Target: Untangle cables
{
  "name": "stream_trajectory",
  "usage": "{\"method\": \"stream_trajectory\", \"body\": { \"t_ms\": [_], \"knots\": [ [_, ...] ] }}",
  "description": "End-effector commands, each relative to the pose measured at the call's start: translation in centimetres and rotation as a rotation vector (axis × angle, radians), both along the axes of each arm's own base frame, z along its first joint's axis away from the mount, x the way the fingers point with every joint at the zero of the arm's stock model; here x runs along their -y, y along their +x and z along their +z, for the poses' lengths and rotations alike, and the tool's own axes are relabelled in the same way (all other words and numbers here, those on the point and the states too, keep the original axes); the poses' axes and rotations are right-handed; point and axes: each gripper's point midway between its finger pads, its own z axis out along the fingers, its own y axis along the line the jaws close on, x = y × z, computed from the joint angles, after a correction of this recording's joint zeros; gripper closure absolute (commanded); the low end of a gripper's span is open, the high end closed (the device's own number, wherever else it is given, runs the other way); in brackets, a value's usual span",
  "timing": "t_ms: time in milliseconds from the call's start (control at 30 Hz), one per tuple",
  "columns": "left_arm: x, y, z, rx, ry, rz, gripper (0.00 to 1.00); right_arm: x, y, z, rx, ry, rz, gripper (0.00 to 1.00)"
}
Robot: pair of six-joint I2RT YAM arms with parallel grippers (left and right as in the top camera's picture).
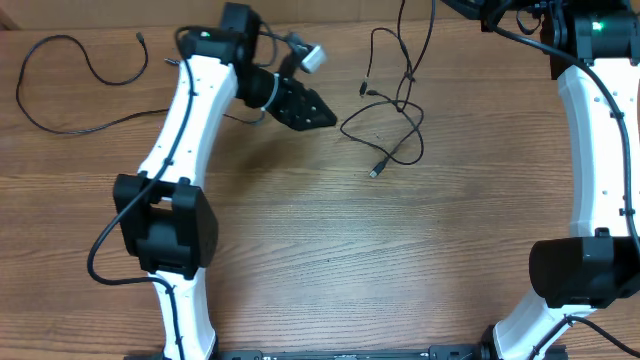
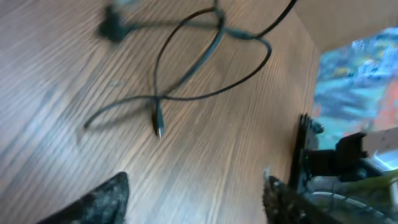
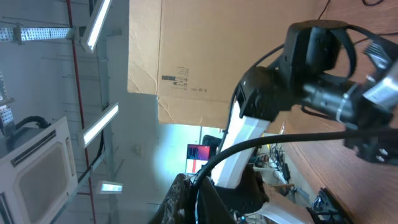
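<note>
The left claw (image 2: 196, 180) is held released near the tangled cables (image 1: 404, 104) lying on the table (image 1: 320, 250); the right claw (image 3: 189, 186) is clenched. The cardboard box's (image 3: 186, 37) printed label cannot be read.

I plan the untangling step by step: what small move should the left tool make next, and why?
Probably advance the open left tool toward the tangled cables and close on the loop near the loose plug; its jaws are empty, while the right tool grips one strand.

Cardboard box (image 3: 186, 50), left arm (image 3: 249, 134), right pincer (image 3: 189, 190) clamped on black cable (image 3: 280, 140)
</note>
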Motion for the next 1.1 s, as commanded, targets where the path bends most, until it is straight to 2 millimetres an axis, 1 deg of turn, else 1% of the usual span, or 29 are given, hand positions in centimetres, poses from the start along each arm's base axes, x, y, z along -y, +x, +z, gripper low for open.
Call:
{"method": "stream_trajectory", "body": {
  "t_ms": [0, 67, 167, 267, 367, 500, 567, 633, 733, 867, 1067],
  "knots": [
    [1.6, -0.1, 1.6, 0.122, 0.032, -0.035, 0.30, -0.1, -1.8, 2.4, 0.084, -0.002, -0.005, 0.96],
    [2.5, 0.5, 1.2, 0.150, 0.066, -0.017, 0.29, -0.1, -1.8, 2.4, 0.084, -0.002, -0.005, 0.96],
    [3.8, 1.0, 0.4, 0.207, 0.121, -0.018, 0.27, -0.1, -1.8, 2.4, 0.084, -0.002, -0.004, 0.96],
    [4.2, 0.8, 0.1, 0.219, 0.144, -0.025, 0.27, -0.1, -1.8, 2.4, 0.084, -0.002, -0.001, 0.96],
    [4.3, 0.7, -0.1, 0.216, 0.151, -0.027, 0.28, -0.1, -1.8, 2.4, 0.084, -0.002, -0.002, 0.96],
    [4.4, 0.8, -0.5, 0.218, 0.142, -0.029, 0.32, -0.1, -1.8, 2.4, 0.084, -0.002, -0.002, 0.96],
    [4.6, 1.1, -0.7, 0.232, 0.137, -0.028, 0.38, -0.1, -1.8, 2.4, 0.084, -0.002, -0.002, 0.96],
    [4.8, 1.3, -0.8, 0.239, 0.131, -0.023, 0.42, -0.1, -1.8, 2.4, 0.084, -0.002, -0.002, 0.96],
    [5.4, 1.4, -0.9, 0.232, 0.095, -0.018, 0.43, -0.1, -1.8, 2.4, 0.084, -0.002, -0.002, 0.96],
    [6.0, 1.3, -0.4, 0.238, 0.053, -0.032, 0.46, -0.1, -1.8, 2.4, 0.084, -0.002, -0.002, 0.96],
    [6.2, 1.6, -0.2, 0.259, 0.045, -0.031, 0.49, -0.1, -1.8, 2.4, 0.084, -0.002, -0.002, 0.96]
  ]
}}
